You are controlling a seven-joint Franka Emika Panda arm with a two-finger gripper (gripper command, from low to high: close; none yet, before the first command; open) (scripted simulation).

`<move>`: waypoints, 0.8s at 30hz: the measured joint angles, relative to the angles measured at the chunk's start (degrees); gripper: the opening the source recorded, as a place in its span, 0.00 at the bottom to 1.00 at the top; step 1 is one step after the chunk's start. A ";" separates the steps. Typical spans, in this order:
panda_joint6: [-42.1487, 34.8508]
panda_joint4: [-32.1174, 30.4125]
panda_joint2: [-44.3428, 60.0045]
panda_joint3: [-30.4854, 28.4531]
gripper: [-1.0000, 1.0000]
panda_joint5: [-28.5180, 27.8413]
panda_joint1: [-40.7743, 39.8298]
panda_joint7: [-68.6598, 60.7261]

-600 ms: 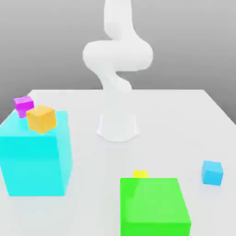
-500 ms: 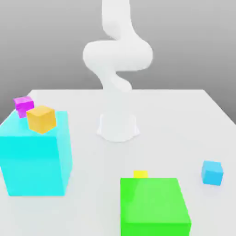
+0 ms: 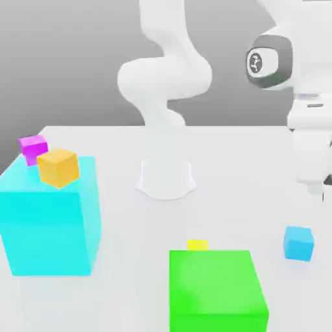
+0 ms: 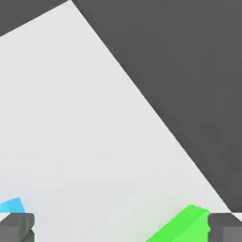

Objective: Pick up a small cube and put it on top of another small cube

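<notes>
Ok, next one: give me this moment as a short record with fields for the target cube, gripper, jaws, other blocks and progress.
target: small sky-blue cube, on the table, at the exterior view's right
gripper: gripper above the table, apart from the cube
jaws: open, nothing between them
other blocks: small orange cube on the large cyan block; magenta cube behind it; yellow cube behind the green block
progress: not yet picked up

Arm (image 3: 165, 78) bent high; pincer (image 4: 121, 229) pointing down, fingers (image 4: 16, 227) wide apart, empty.
</notes>
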 joint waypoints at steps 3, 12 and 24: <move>3.28 -2.50 6.41 1.43 0.50 -3.01 3.57 -1.69; 14.81 -1.40 22.22 -6.07 0.00 -12.93 10.78 3.64; 5.71 -3.50 10.90 -1.11 0.00 -5.40 6.75 -2.14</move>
